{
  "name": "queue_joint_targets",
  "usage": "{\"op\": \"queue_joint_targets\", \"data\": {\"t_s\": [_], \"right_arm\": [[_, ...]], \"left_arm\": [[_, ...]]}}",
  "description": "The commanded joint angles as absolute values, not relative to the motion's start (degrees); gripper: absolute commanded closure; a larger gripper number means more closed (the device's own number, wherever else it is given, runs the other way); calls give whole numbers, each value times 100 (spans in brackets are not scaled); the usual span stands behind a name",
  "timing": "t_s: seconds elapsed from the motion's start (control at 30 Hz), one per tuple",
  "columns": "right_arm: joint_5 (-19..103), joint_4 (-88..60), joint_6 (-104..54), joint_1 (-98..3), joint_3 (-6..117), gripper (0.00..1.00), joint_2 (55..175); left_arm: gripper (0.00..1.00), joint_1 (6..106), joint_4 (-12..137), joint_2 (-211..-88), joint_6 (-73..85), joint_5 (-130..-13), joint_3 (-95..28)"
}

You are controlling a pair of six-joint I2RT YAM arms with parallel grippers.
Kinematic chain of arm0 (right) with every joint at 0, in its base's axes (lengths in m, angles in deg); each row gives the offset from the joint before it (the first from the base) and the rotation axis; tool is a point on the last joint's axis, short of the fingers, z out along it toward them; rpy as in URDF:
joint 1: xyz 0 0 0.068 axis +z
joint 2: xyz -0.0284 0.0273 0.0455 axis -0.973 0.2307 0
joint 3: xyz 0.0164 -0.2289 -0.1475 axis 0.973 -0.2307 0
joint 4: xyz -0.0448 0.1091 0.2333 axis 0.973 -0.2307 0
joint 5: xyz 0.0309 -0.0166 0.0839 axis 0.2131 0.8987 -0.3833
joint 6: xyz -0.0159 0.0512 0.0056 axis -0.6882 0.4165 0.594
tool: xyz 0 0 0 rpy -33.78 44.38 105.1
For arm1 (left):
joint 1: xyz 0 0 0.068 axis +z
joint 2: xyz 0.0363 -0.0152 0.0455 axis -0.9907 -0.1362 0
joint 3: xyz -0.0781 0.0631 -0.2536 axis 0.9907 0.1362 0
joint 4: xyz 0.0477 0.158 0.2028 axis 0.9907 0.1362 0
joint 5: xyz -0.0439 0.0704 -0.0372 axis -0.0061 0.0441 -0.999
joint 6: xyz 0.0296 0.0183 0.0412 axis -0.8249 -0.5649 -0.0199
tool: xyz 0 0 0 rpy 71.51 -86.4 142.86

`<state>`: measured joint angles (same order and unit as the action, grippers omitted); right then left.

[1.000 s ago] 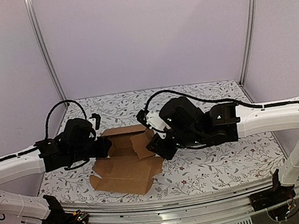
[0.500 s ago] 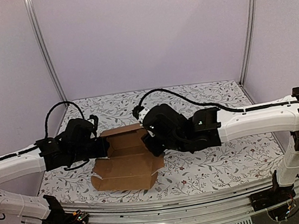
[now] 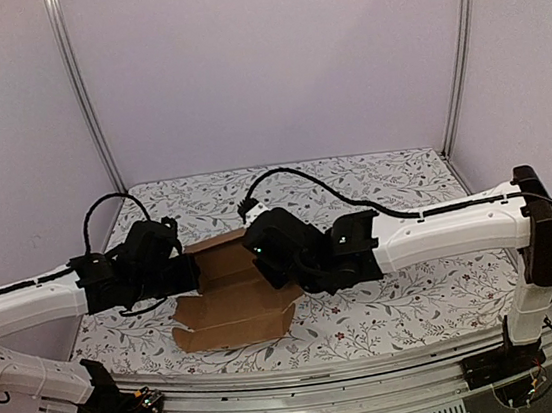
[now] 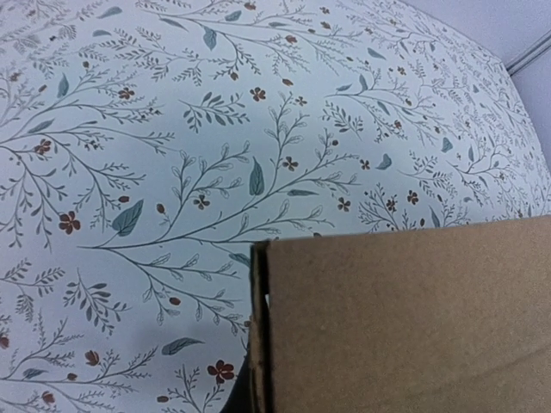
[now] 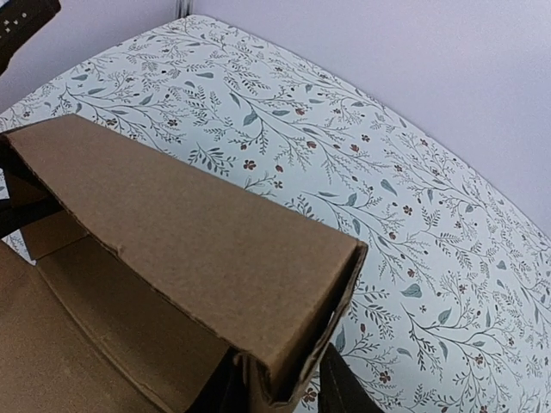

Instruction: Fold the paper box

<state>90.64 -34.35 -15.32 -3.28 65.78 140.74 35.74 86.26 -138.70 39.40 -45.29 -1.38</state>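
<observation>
The left gripper clamps, and the right gripper is closing on, the one paper box.

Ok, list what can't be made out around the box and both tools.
- Left tool, fingers: in the left wrist view a wall of the paper box covers them; in the top view they are too small and dark.
- Right tool, pad contact with the folded wall: in the right wrist view the bottom edge cuts off the fingers.
- Right side of the box: in the top view the right arm covers it.
</observation>
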Motion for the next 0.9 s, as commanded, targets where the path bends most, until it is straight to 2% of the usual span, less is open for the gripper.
{"op": "queue_joint_targets", "data": {"t_s": [0.0,0.2,0.33,0.6,0.87], "right_arm": [[9562,-3393,-1473,-294,6723,77,14297],[9778,-3394,-1450,-281,6830,88,14453],[9864,-3386,-1398,-262,6888,100,14558],[10165,-3384,-1329,-161,6970,100,14669],[10388,-3391,-1323,-151,6874,100,14611]], "left_arm": [[100,3594,8659,-14005,4243,-4497,-266],[100,3585,8665,-14052,4462,-4394,-258],[100,3581,8658,-14076,4594,-4371,-279],[100,3585,8720,-14257,4742,-4412,-383],[71,3585,8768,-14272,4776,-4464,-389]]}}
